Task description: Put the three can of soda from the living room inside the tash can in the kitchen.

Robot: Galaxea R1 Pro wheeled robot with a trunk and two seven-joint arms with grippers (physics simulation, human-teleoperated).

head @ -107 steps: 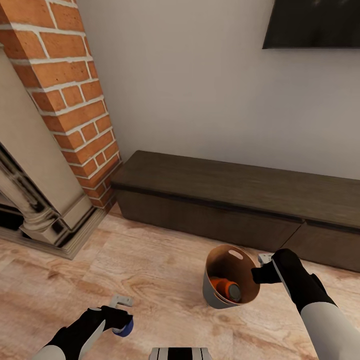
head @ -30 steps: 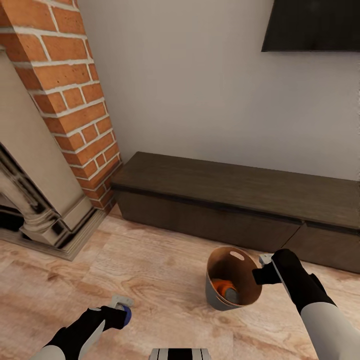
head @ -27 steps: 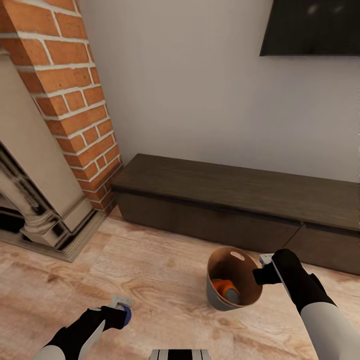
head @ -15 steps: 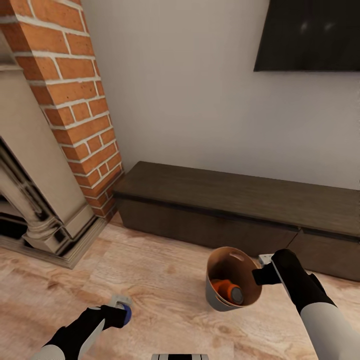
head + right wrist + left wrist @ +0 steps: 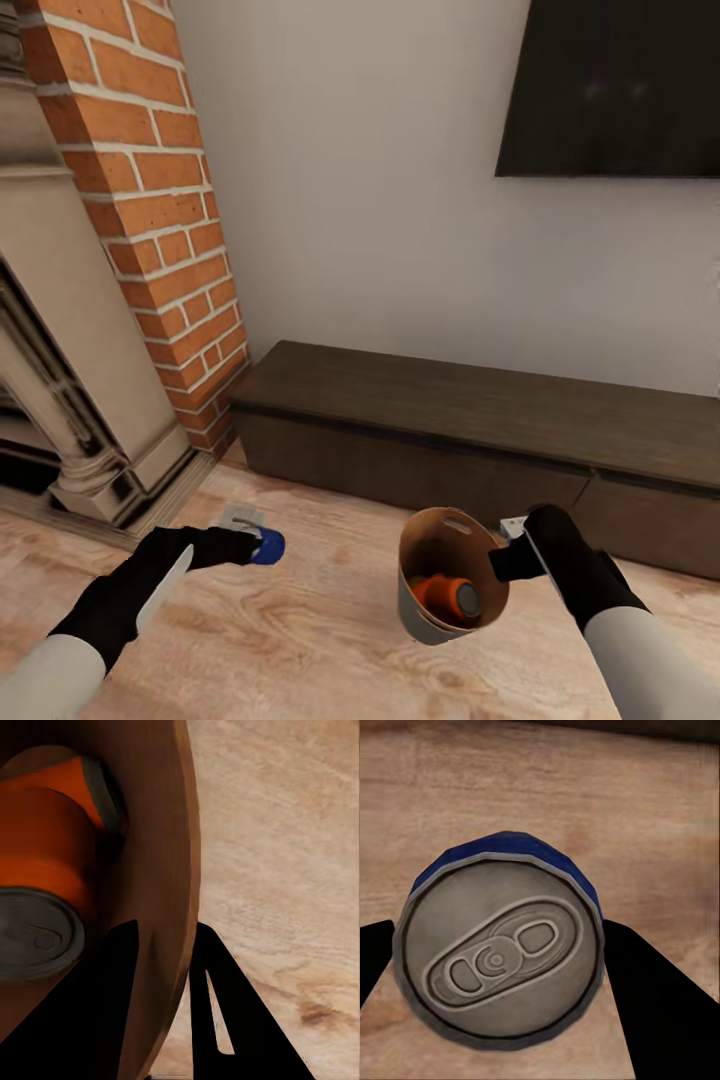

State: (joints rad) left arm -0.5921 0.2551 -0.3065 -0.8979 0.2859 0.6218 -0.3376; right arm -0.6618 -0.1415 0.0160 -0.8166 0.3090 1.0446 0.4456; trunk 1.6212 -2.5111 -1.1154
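Wood floor (image 5: 300, 640), brick fireplace (image 5: 150, 220) — left claw (image 5: 250, 546) grips blue can (image 5: 268, 547); right claw (image 5: 505, 560) apparently pinches bin rim (image 5: 425, 520).

- Left arm (image 5: 95, 620): pale grey forearm shell, then a matte black wrist section tapering toward the left gripper (image 5: 243, 535), which has a small light grey bracket
- Right arm (image 5: 640, 660): same pale grey shell, bulbous black wrist
- Right gripper (image 5: 505, 545): black, pale grey bracket piece
- Fingers (image 5: 660, 997) show as flat black wedges
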